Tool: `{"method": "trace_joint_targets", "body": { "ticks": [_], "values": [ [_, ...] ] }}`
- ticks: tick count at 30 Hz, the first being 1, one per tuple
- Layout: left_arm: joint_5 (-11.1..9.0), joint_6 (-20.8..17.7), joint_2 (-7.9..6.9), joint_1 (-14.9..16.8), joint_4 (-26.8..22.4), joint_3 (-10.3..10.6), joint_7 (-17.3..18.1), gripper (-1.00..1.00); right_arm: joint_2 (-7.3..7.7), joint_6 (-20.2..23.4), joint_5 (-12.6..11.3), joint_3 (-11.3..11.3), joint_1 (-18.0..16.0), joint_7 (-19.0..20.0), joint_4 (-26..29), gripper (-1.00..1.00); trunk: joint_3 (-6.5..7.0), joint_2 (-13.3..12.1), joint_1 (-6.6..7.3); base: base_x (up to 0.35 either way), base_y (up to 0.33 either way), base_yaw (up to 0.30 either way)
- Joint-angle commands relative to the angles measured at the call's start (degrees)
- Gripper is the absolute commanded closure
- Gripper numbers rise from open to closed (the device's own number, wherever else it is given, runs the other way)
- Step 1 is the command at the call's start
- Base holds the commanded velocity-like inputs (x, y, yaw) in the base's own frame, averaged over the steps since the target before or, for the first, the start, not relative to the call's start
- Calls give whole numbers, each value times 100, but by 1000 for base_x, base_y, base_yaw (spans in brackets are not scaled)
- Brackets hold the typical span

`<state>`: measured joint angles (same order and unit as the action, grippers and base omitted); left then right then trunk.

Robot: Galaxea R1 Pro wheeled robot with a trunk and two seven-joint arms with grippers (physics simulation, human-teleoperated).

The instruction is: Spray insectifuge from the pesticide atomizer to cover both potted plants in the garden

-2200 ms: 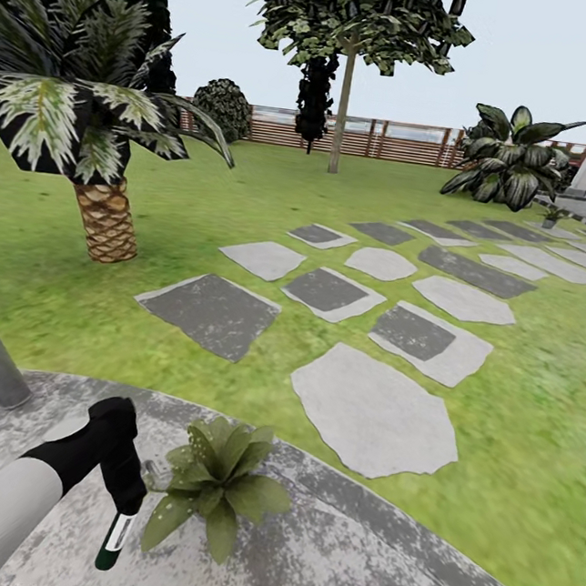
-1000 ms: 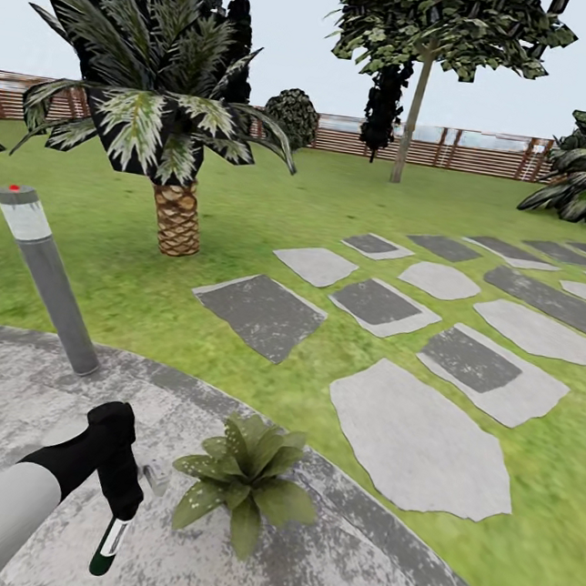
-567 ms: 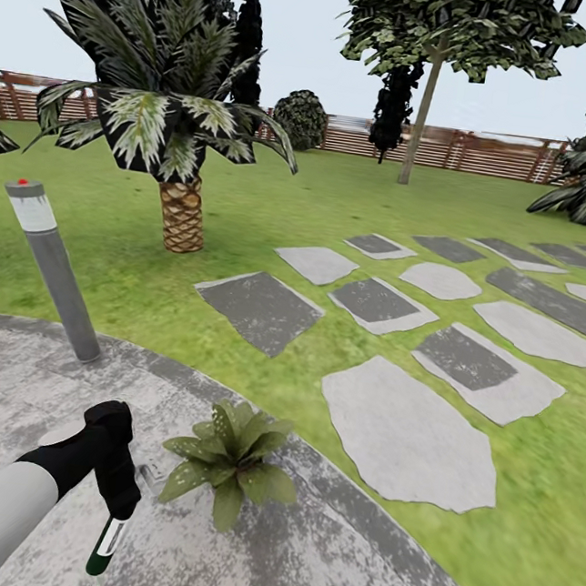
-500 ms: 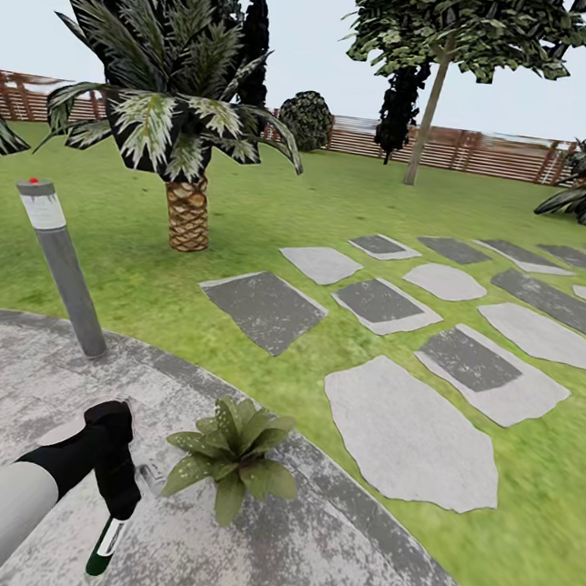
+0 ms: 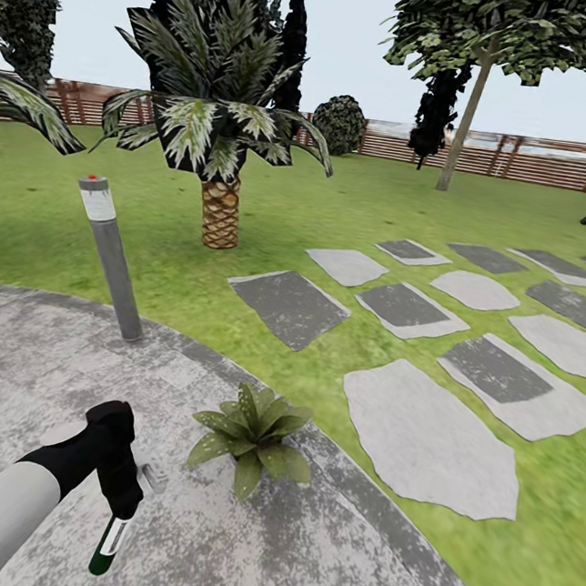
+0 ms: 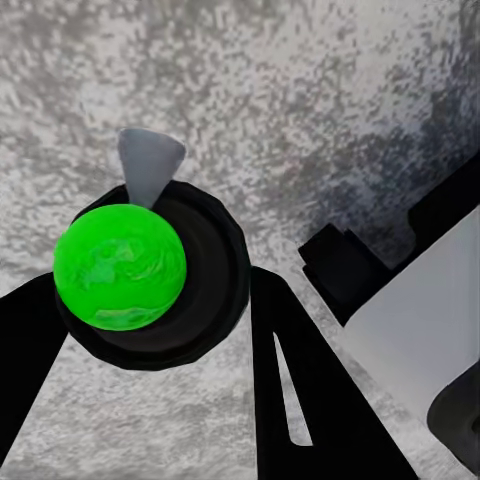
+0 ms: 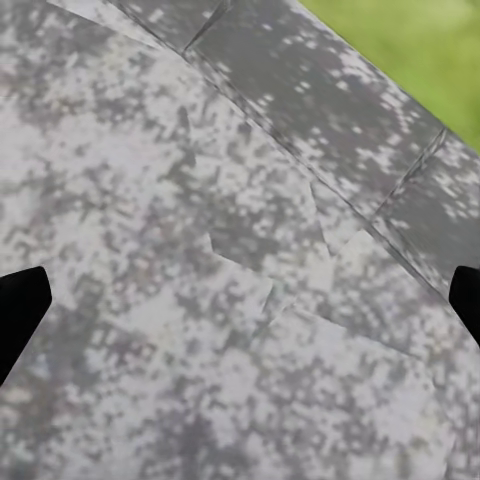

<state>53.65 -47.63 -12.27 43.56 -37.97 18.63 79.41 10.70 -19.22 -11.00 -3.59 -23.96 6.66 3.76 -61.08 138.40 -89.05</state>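
We see our left claw [image 5: 117, 510] clamped on the slim pesticide atomizer [image 5: 106, 545], a small bottle with a dark green lower body and a whitish upper part, hanging nozzle-end up from the black fingers over the near left of the round grey speckled stone patio [image 5: 37, 362]. In the left wrist view the atomizer [image 6: 135, 265] appears end-on: a bright green round top over a black ring, with a pale grey cone beside it, one black finger [image 6: 300, 390] on each side. Just to its right, slightly farther, stands the low potted plant with pointed, pale-speckled green leaves [image 5: 253, 435]. A grey bollard lamp post [image 5: 109, 257] rises at the far left patio edge. Our right claw's [image 7: 240, 300] black tips sit wide apart over the paving.
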Motion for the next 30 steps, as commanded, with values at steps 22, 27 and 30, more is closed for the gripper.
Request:
{"method": "trace_joint_targets", "body": {
  "ticks": [22, 27, 30],
  "values": [
    [-71, -71, 9, 3, 68, -50, -767, 100, -15, -20, -60, -42, -4, 28, -7, -100, -5, 2, 1, 65, 0, 68],
    [-75, -75, 22, 8, 37, -211, -764, 100, -15, -20, -60, -43, -4, 28, -7, -100, -5, 2, 1, 0, 0, 270],
    [-81, -72, 37, 5, 32, -280, -737, 100, -9, -20, -60, -40, -4, 28, -7, -100, -5, 2, 1, 0, 0, 179]
  ]
}}
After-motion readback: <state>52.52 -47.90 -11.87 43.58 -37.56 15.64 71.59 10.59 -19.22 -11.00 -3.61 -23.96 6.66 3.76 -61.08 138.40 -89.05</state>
